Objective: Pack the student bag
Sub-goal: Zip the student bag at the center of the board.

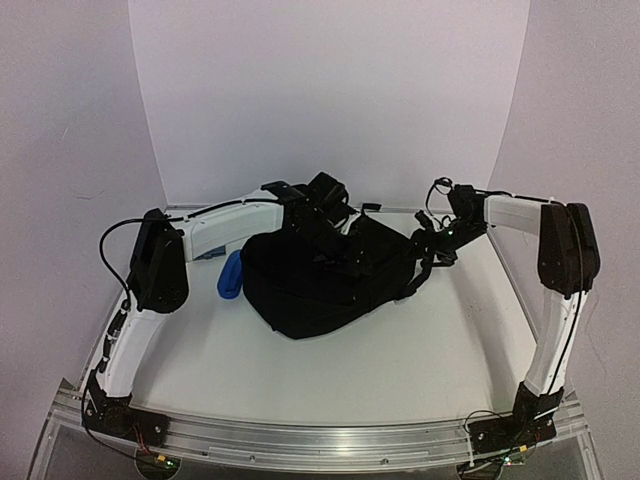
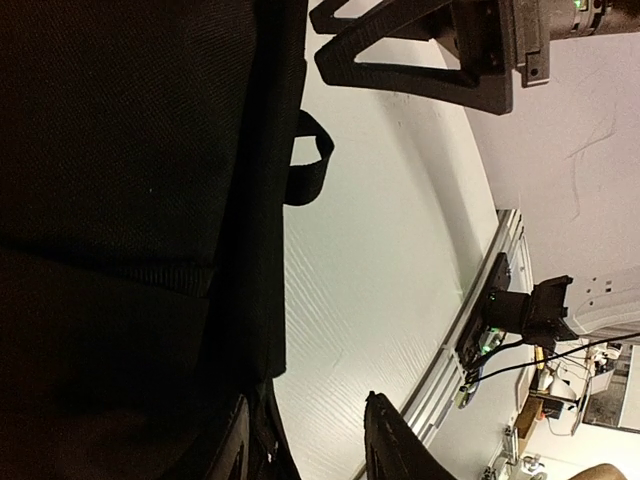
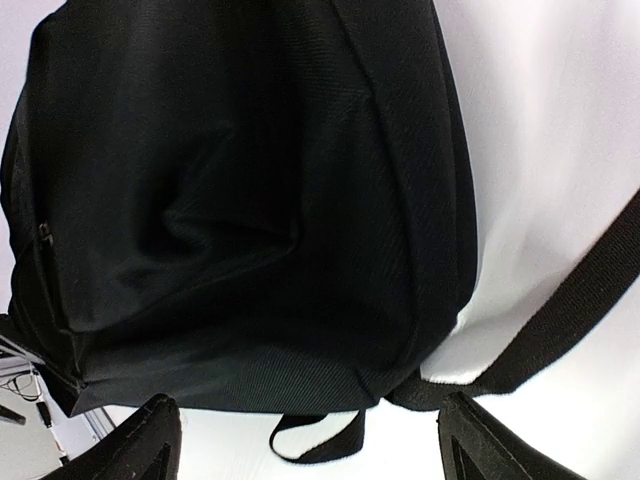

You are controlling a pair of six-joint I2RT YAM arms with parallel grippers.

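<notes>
As the student bag (image 1: 310,285) slumps in the middle of the surface (image 1: 400,350), we're at the opening step, I'd say: left gripper (image 2: 305,435) at its edge, can't tell if it's clamped; right gripper (image 3: 310,425) wide open, empty, beside it. Next: pinch fabric firmly, pull the mouth apart.

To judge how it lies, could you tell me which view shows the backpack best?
Top external: almost the whole backpack shows on the table. Left wrist catches only dark fabric and a webbing loop; right wrist, one rounded end and a strap.
</notes>
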